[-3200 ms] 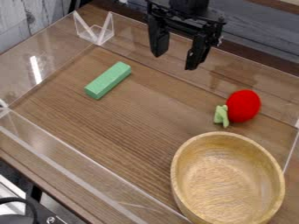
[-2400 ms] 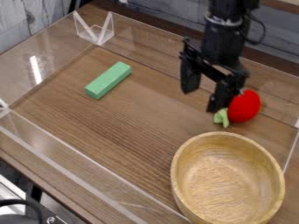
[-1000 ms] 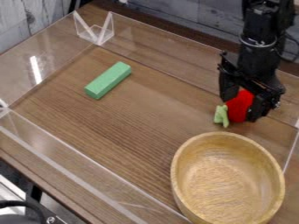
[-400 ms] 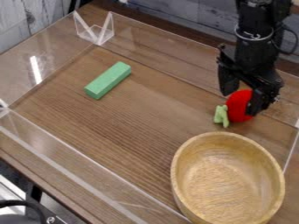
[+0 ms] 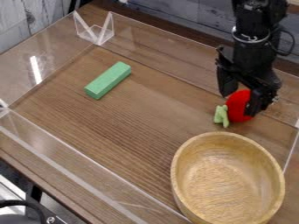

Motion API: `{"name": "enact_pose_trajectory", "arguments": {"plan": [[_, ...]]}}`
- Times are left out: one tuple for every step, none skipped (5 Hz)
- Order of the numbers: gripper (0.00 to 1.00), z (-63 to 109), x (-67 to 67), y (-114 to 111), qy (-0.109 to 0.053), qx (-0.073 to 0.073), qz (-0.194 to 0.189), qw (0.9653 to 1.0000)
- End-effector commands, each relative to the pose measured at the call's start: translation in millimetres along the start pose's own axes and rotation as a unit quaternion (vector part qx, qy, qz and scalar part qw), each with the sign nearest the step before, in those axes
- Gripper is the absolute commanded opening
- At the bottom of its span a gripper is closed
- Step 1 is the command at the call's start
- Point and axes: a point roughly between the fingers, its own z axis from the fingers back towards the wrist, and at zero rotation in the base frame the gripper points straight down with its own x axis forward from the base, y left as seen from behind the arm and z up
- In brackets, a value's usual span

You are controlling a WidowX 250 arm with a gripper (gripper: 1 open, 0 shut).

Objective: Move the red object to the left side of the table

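Nearest the camera, a round wooden bowl [image 5: 228, 180] is sitting at the lower right of the table [image 5: 140, 122], its hollow facing up and showing nothing inside. The low clear wall along the near edge is running diagonally from the left side down toward the bottom of the view.

Just beyond the bowl, on the right side of the table, the red object [image 5: 239, 104] is resting on the wood-grain surface. Its small light-green leafy piece is sticking out toward the left and slightly toward the camera, touching the tabletop, so what long axis the toy has is lying roughly across the view, leaf end left, red body right. The red body itself is round and is giving no clearer heading than that.

The gripper [image 5: 246, 98] is hanging straight down over the toy, its black fingers [image 5: 223, 80] standing wide apart, one on each side of the red body. The fingers are straddling the fruit rather than pinching it; whether either one is actually touching the red surface is too close to call. The toy is sitting on the table, not lifted.

Farther left and well apart from all this, a green rectangular block [image 5: 107, 80] is lying flat, its long side running diagonally from near left to far right.

At the far left corner, a folded clear acrylic piece [image 5: 93, 29] is standing upright.
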Motion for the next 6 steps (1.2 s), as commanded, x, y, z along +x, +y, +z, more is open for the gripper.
{"name": "enact_pose_trajectory", "arguments": {"plan": [[1.00,6.8,4.7,4,-0.019,0.002,0.008,0.9998],[1.00,2.5,5.8,5,-0.018,0.001,0.012,0.9998],[1.00,6.5,4.8,4,-0.021,0.003,0.015,0.9997],[1.00,13.8,2.7,3,-0.026,0.003,0.017,0.9995],[0.00,8.6,7.0,5,-0.027,0.006,0.022,0.9994],[0.00,17.5,7.6,11,-0.036,0.007,0.031,0.9988]]}}
